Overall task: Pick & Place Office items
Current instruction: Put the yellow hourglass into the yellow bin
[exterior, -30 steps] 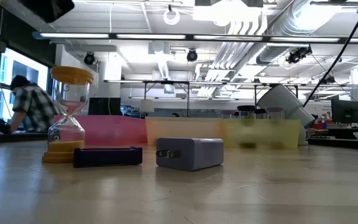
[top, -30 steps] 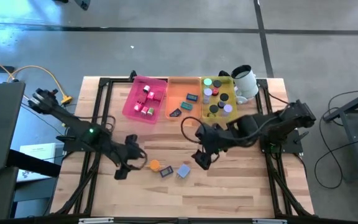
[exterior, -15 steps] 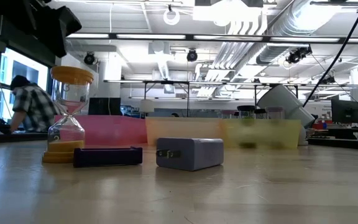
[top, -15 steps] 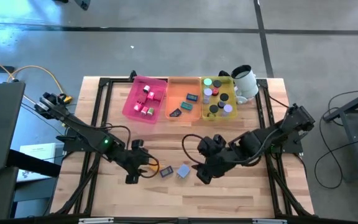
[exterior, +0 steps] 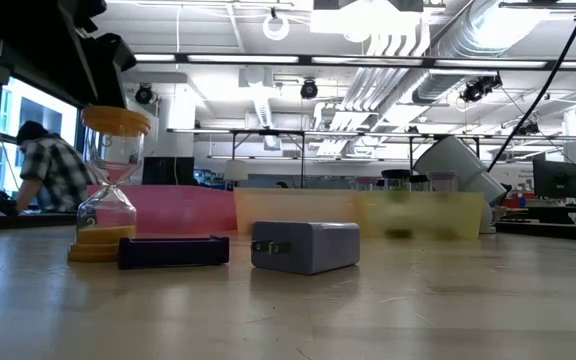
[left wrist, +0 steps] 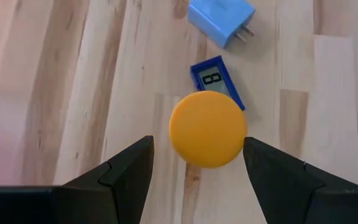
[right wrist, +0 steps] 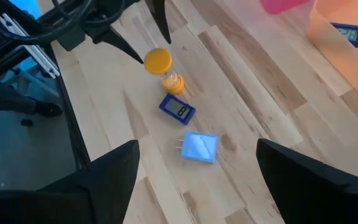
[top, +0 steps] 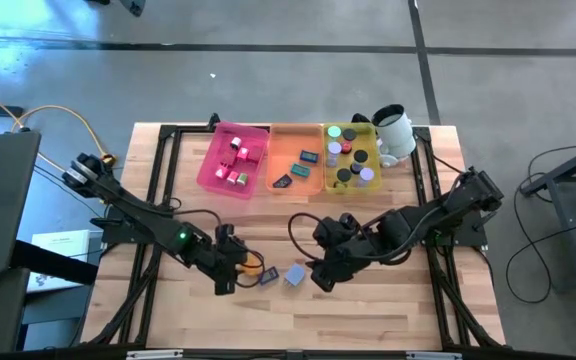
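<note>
Left claw (left wrist: 197, 171): spread wide and low over the bench, fingers either side of the orange-capped timer, not touching it. That straddle looks like a lineup for a grasp.
Timer (left wrist: 207, 129): an hourglass, upright on the bench (top: 388, 300); the low view shows its orange cap, glass body and orange base. From the left wrist only the round cap shows, centred in the gap, which is why the claw sits where it does.
Blue counter (left wrist: 217, 79): a flat dark-blue rectangle with a small display, lying just beyond the timer, touching or nearly touching its base; I can't tell which.
Charger (left wrist: 220, 22): pale blue block with two prongs, lying flat just past the counter.
Right claw (right wrist: 194, 180): also wide open, hovering above and to the side of the same three pieces. My read is that it is lined up on the charger, the nearest loose piece to it.
Trays: pink (top: 230, 160), orange (top: 290, 143) and yellow (top: 363, 128) stand side by side at the far edge, each already holding small pieces: blocks in pink, flat rectangles in orange, capped clear cylinders in yellow. So sorting runs by kind.
Cup (top: 395, 130): white, tipped beside the yellow tray.
Progress: most pieces are binned; three remain loose.
Risk: the timer is tall and narrow, so an off-centre squeeze could tip it onto the counter.
</note>
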`<action>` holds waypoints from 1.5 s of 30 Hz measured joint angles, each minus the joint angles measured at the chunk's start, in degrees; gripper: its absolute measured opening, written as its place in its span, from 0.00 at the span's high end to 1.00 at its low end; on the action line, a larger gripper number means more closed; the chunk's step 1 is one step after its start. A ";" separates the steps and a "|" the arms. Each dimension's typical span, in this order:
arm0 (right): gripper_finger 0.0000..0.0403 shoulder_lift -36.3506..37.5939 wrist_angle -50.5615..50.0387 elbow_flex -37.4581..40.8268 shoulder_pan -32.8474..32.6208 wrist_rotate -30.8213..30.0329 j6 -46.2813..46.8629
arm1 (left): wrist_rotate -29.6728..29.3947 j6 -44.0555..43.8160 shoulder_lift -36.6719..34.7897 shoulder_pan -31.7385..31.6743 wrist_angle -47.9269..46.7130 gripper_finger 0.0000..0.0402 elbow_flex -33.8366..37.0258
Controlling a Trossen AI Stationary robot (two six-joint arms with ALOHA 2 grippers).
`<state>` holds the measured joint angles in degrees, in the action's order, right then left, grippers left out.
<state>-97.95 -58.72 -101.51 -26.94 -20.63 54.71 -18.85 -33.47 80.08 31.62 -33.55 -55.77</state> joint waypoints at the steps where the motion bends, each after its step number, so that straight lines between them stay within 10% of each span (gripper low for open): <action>1: 0.22 0.00 0.01 0.00 0.00 -0.01 -0.20 | -0.02 0.00 0.36 0.01 0.36 0.40 0.00; 45: 0.22 0.00 0.22 0.00 0.00 -0.24 -6.57 | 5.52 2.12 5.40 -6.11 5.57 0.52 0.02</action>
<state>-97.95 -58.50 -101.51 -26.94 -20.86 48.14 -13.33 -31.35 85.48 25.50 -27.99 -55.75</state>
